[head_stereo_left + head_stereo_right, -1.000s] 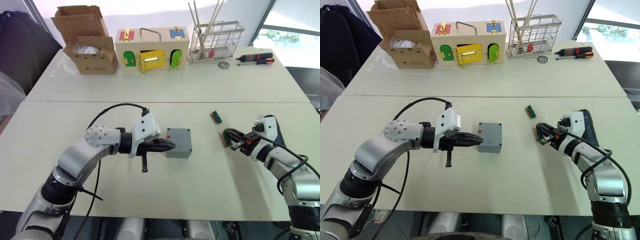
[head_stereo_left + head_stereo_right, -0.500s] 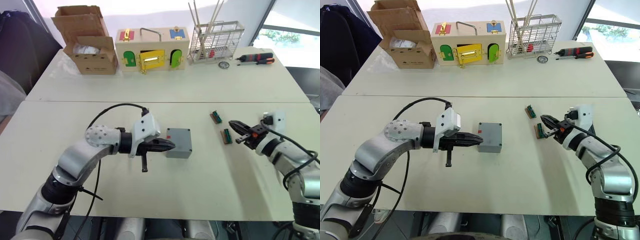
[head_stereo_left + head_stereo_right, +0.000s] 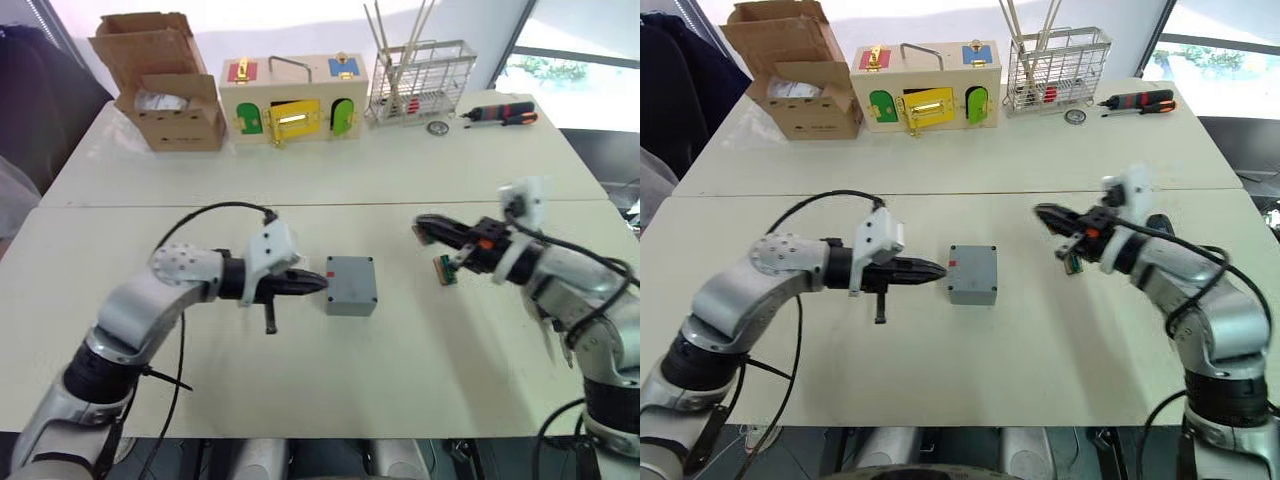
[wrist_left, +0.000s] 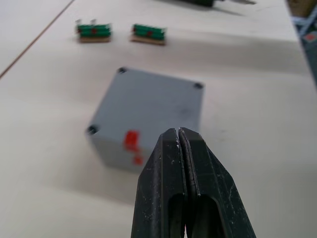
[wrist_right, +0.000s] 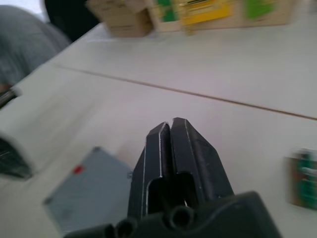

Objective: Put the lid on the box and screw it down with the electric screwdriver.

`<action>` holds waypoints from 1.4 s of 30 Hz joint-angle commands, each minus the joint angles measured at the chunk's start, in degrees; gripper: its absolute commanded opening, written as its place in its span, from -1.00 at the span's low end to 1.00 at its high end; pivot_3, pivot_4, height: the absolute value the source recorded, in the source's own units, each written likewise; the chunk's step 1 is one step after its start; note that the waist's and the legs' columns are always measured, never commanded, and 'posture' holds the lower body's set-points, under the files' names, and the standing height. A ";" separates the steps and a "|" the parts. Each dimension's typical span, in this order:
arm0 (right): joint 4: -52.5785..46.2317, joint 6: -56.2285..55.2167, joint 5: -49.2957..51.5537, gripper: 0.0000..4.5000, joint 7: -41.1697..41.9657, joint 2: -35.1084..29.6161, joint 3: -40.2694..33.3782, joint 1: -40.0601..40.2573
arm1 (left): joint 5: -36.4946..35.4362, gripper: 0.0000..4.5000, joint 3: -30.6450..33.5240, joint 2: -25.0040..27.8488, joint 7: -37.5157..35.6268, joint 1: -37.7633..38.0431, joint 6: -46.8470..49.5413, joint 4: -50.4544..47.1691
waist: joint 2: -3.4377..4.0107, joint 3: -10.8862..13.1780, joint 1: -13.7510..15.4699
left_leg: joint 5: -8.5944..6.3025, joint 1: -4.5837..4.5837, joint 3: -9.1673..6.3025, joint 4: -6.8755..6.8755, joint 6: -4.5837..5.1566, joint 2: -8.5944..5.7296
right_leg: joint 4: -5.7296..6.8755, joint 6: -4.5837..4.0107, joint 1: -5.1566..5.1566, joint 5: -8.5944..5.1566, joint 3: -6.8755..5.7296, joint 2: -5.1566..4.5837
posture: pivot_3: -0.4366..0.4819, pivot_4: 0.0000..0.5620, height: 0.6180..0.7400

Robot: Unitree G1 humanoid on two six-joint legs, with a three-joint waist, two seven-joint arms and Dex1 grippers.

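I see my left gripper (image 3: 318, 283) with its two black fingers pressed together, holding nothing, its tip just short of the grey box (image 3: 351, 285). The box sits right ahead of that gripper on the white table (image 3: 300, 380), and the lid (image 4: 151, 106) is already seated on top of it; in the left wrist view dark screw holes show at three of its corners, and a red mark is on the side wall facing the fingertips. I cannot tell whether the tip actually touches that wall.

My right gripper (image 3: 424, 224) is raised over the table, fingers closed on a small screw, pointing toward the box from the other side but well apart from it. Below and just behind its tip lies a small green terminal block (image 3: 445, 270); the left wrist view shows two such green blocks (image 4: 93, 31) side by side beyond the box.

Far beyond both grippers, along the back of the second table, I see a cardboard carton (image 3: 160, 80), a wooden box with coloured doors (image 3: 290, 92), a wire rack (image 3: 418, 80), and a red-and-black hand screwdriver (image 3: 500, 113).
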 commanded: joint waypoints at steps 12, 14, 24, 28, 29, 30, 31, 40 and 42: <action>0.10 -1.43 -0.85 -0.97 0.66 2.55 6.82 0.08 | -3.77 -1.00 3.04 -0.97 3.34 2.90 1.99 -3.31 | -0.01 0.00 0.12 | 0.00 -0.04 0.00 0.07 0.01 -0.03 | 0.01 0.00 -0.02 0.00 0.02 -0.07 | -0.05 -0.47 0.84; 0.47 -1.55 -1.08 -0.97 0.70 2.42 6.60 0.25 | -3.94 -1.00 2.92 -0.94 3.57 2.91 2.06 -3.44 | -0.01 0.00 0.17 | 0.00 -0.04 0.00 0.07 0.01 -0.03 | 0.01 0.00 -0.02 0.00 0.02 -0.07 | -0.05 -0.47 0.84; 1.74 -2.73 -3.02 -0.97 -0.22 2.76 6.21 1.83 | -3.57 -1.00 1.64 -1.34 4.26 2.30 1.62 -3.03 | -0.01 0.00 0.15 | 0.00 -0.04 0.00 0.06 0.01 -0.04 | 0.01 0.00 -0.02 0.00 0.02 -0.07 | -0.05 -0.47 0.84; 2.46 -3.62 -4.00 -0.97 -0.84 3.30 6.47 1.53 | -3.35 -1.00 1.23 -1.69 4.32 2.04 1.48 -2.72 | -0.01 0.00 0.17 | 0.00 -0.04 0.01 0.07 0.01 -0.04 | 0.01 0.00 -0.02 0.00 0.02 -0.07 | -0.05 -0.47 0.84; 2.63 -3.71 -4.10 -0.97 -0.97 3.44 6.48 1.38 | -3.29 -1.00 1.16 -1.76 4.32 1.98 1.45 -2.64 | -0.01 0.00 0.16 | 0.00 -0.04 0.01 0.06 0.01 -0.04 | 0.01 0.00 -0.02 0.00 0.02 -0.07 | -0.05 -0.47 0.84; 2.74 -3.83 -4.21 -0.97 -0.99 3.48 6.54 1.31 | -3.23 -1.00 1.11 -1.81 4.32 1.94 1.42 -2.60 | 0.00 0.00 0.15 | 0.00 -0.04 0.01 0.06 0.01 -0.04 | 0.01 0.00 -0.03 0.00 0.02 -0.07 | -0.05 -0.47 0.84; 2.83 -3.85 -4.36 -0.97 -0.95 3.45 6.63 1.30 | -3.22 -1.00 1.09 -1.85 4.30 1.94 1.39 -2.59 | -0.01 0.00 0.15 | 0.00 -0.04 0.01 0.06 0.01 -0.04 | 0.01 0.00 -0.03 0.00 0.02 -0.07 | -0.05 -0.47 0.84; 3.21 -3.85 -4.89 -0.97 -0.21 3.24 7.30 1.18 | -2.90 -1.00 0.78 -2.23 4.43 1.93 1.08 -2.34 | -0.01 0.00 0.17 | 0.00 -0.04 0.01 0.06 0.01 -0.04 | 0.01 0.00 -0.03 0.00 0.02 -0.07 | -0.05 -0.47 0.84; 3.19 -3.85 -5.07 -0.97 0.18 3.06 7.85 1.09 | -2.83 -1.00 0.72 -2.35 4.50 1.93 1.02 -2.30 | -0.01 0.00 0.16 | 0.00 -0.04 0.01 0.06 0.01 -0.04 | 0.01 0.00 -0.03 0.00 0.02 -0.07 | -0.05 -0.47 0.84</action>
